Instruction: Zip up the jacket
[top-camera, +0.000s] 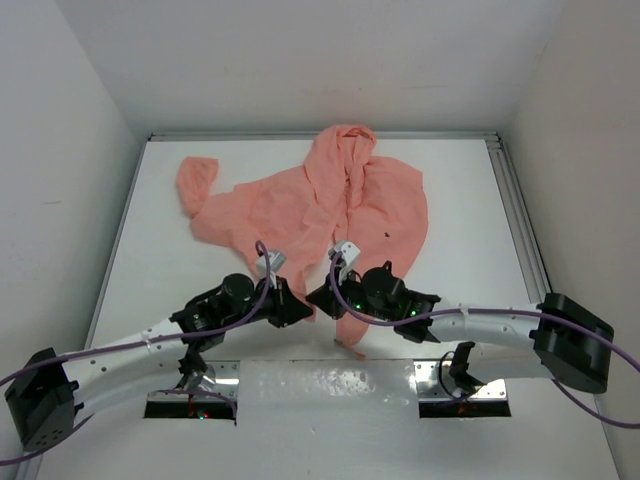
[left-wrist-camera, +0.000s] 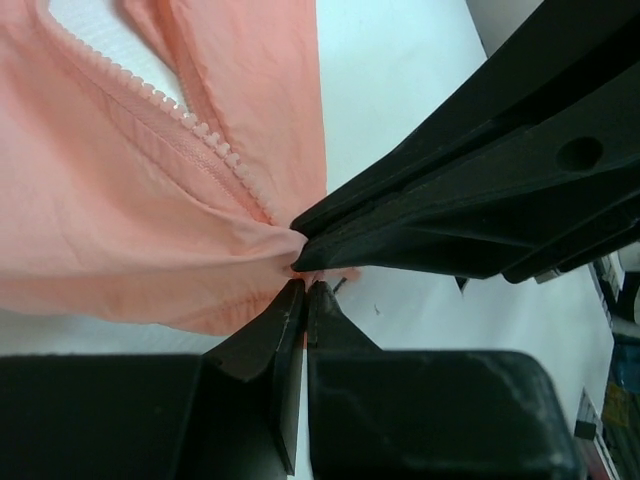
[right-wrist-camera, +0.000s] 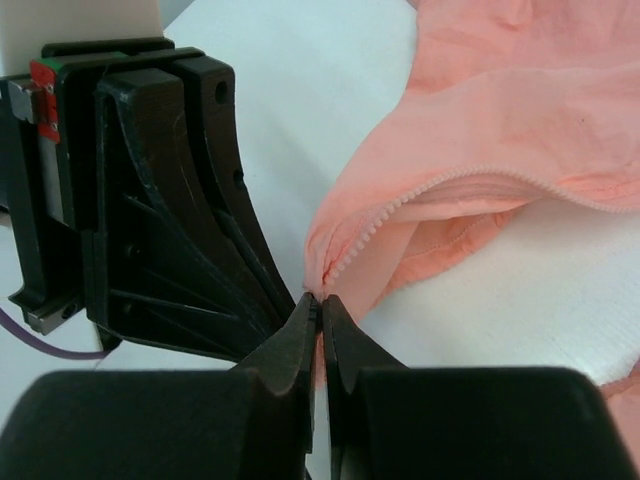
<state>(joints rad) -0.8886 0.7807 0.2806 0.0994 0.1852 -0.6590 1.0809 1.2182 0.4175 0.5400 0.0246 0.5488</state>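
Salmon-pink thin hooded jacket (top-camera: 330, 200) lies unzipped on the white table (top-camera: 160, 260). At its six o'clock hem, right fingers (right-wrist-camera: 298, 340) pinch fabric. Left fingers (left-wrist-camera: 285, 325) are closed alongside, their hold unclear. All zipping remains.

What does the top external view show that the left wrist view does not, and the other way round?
Only the top view: the whole jacket, with hood and one sleeve spread out. Only the left wrist view: the zipper teeth, running to the bunched cloth at the closed tips of the left pincer. Both: the right pincer meeting it at the jacket's bottom edge.
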